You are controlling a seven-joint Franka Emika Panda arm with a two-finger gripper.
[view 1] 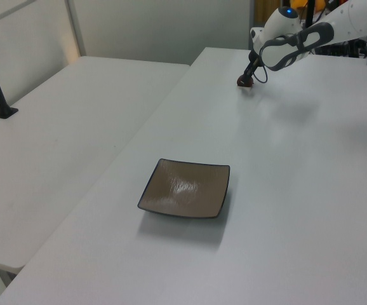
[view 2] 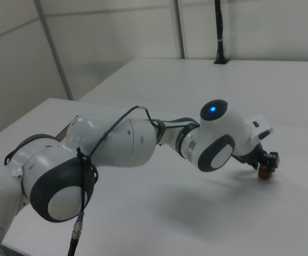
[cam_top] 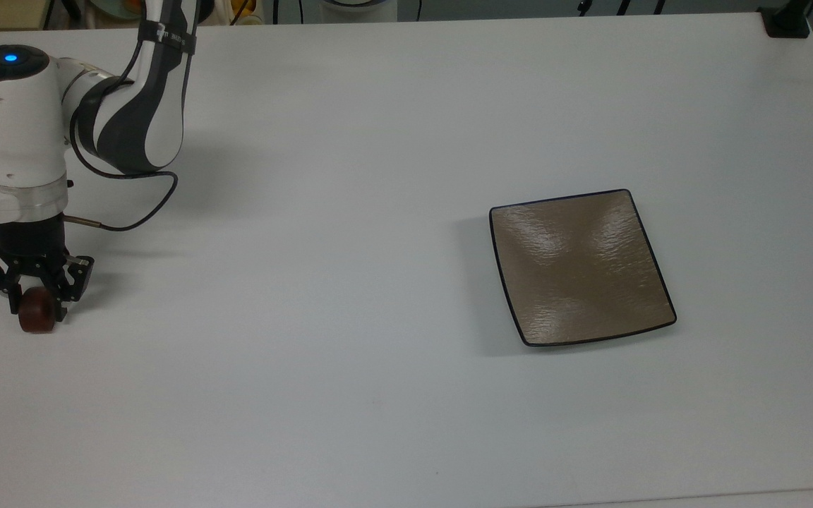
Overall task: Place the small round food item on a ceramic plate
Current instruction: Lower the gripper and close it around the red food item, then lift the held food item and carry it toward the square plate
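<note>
**My claw sits over the food piece; the plate lies far off to one side**

My claw [cam_top: 34, 302] points down at a slant toward the white table [cam_top: 350, 395], and the small round food item [cam_top: 37, 315] sits directly under it, between my two fingers. In the top view one finger stands on each side of the dark reddish-brown chunk, close against it. The chunk rests on the table surface. My fingers are drawn in around it, but I cannot tell whether they already press on it or stand a hair clear.

In the right view the chunk [view 2: 264, 174] peeks out just below my fingers, low against the table, beyond my wrist.

The relation that matters next is the direction from my claw to the ceramic plate [cam_top: 650, 282]. In the top view the square tan-brown plate lies well apart from me, far toward the top view's right and at about the same height in the picture as my claw. So, as I judge it, the carry is one long, nearly straight sideways run across bare table, with nothing standing between us.

In the left view the plate [view 1: 153, 187] is near the camera, and my claw [view 1: 244, 80] is small at the far end of the table.
</note>
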